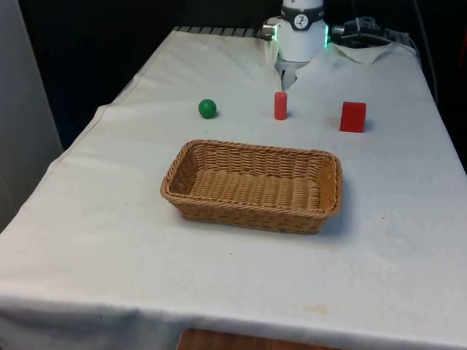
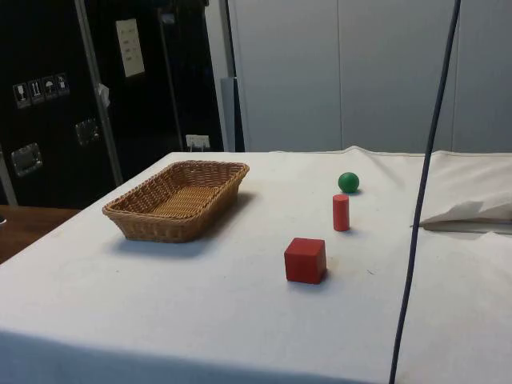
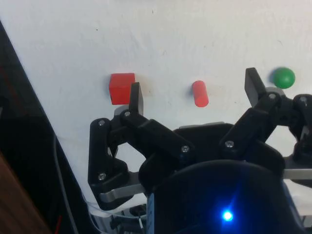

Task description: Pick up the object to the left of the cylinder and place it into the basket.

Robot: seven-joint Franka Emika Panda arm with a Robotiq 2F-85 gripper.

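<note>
Along the far side of the table three small things stand in a row, well apart from one another. At the front view's left sits the green ball [image 1: 207,109], a little round thing resting free on the white cloth [image 1: 109,240]. I take it for the one to be lifted, since it lies to the left of the cylinder as the front view has it. It is untouched and nowhere near the basket's inside yet.

Next along is the red cylinder [image 1: 280,106], upright on its end, the marker that the other two are counted from. Rightmost is the red cube [image 1: 352,117], flat on the cloth and not wanted here, I'd say.

Nearer the front view's camera than all three lies the wicker basket [image 1: 179,179], long and shallow, its mouth up, set close enough to the row that a carry from the ball should be short.

The gripper [image 3: 192,92] hangs high above the row, fingers [image 3: 135,97] spread wide with nothing between them. From the wrist view it looks roughly over the cylinder, so it would seem the reach toward the ball has not yet begun.

A ball may roll if nudged, so the closing wants to be square on it.
</note>
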